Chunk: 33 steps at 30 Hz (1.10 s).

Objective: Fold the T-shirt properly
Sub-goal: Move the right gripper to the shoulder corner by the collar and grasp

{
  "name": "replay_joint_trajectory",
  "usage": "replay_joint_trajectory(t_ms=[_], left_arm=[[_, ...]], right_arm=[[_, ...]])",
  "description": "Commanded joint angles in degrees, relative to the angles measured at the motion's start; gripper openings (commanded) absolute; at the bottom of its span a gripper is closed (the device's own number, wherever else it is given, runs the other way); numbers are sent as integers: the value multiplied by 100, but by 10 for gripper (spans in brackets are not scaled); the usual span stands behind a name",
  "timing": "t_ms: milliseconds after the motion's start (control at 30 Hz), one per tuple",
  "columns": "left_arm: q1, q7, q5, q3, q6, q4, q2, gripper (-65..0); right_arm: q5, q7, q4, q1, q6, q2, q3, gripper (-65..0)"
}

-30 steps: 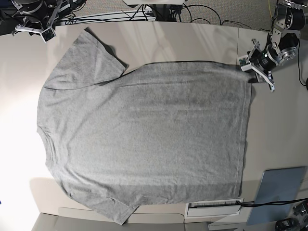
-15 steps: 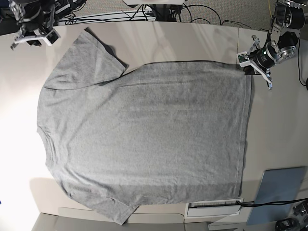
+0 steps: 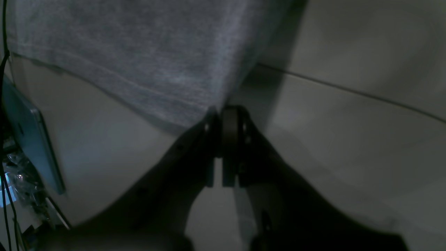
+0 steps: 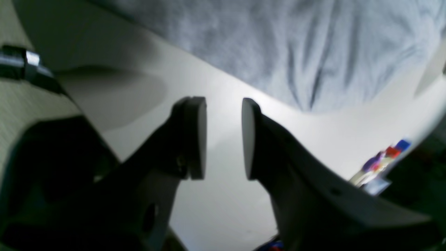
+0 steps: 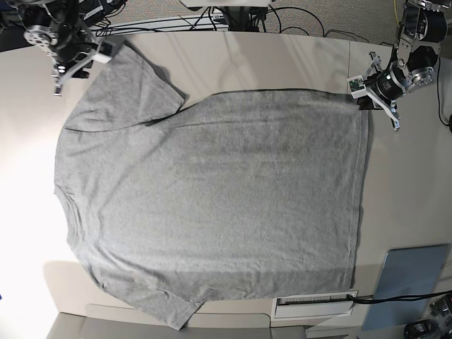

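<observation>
The heather-grey T-shirt lies spread flat on the table, neck to the left and hem to the right; no lettering shows. My left gripper sits at the far right hem corner. In the left wrist view its fingertips are pressed together on the corner of the T-shirt. My right gripper hovers at the far left sleeve's outer edge. The right wrist view shows it open over bare table, with the wrinkled sleeve just beyond the fingertips.
A flat blue-grey pad lies at the near right corner, also seen edge-on as the pad. A white slotted strip sits by the shirt's near hem corner. Cables run along the table's far edge.
My left gripper has shut on the hem corner. My right arm has swung right and nearer, from the table's far left corner to the sleeve's edge.
</observation>
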Motion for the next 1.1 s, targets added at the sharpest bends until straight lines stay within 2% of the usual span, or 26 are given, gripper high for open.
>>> replay_joint_trajectory(t_ms=[0, 67, 200, 333, 533, 667, 733, 833, 967, 1067], left_arm=[[114, 153, 129, 50, -417, -79, -24, -650], [116, 155, 129, 50, -417, -79, -24, -650], [114, 155, 129, 50, -417, -79, -2, -650], [114, 177, 131, 50, -417, -63, 109, -650], [111, 170, 133, 50, -417, -57, 463, -650], [111, 188, 133, 50, -417, -57, 494, -650], [111, 221, 133, 50, -417, -57, 494, -650], [111, 223, 133, 50, -417, -57, 494, -650], [109, 278, 133, 50, -417, -57, 496, -650], [109, 369, 131, 48, -417, -57, 494, -650]], right_arm=[[-81, -81, 39, 111, -111, 166, -28, -474], [-66, -129, -15, 264, -116, 267, -146, -474], [494, -210, -22, 313, -114, 446, -153, -461], [1119, -409, -22, 310, -105, 603, -153, -329], [822, -260, -114, 446, -70, 654, -160, -322], [452, 234, -446, 702, 376, 651, -166, -322], [448, 262, -619, 863, 459, 651, -260, -322], [437, 260, -774, 1108, 501, 651, -614, -322], [-13, 212, -901, 1543, 485, 647, -1327, -322], [-24, 81, -1027, 1910, 483, 614, -1742, -323]])
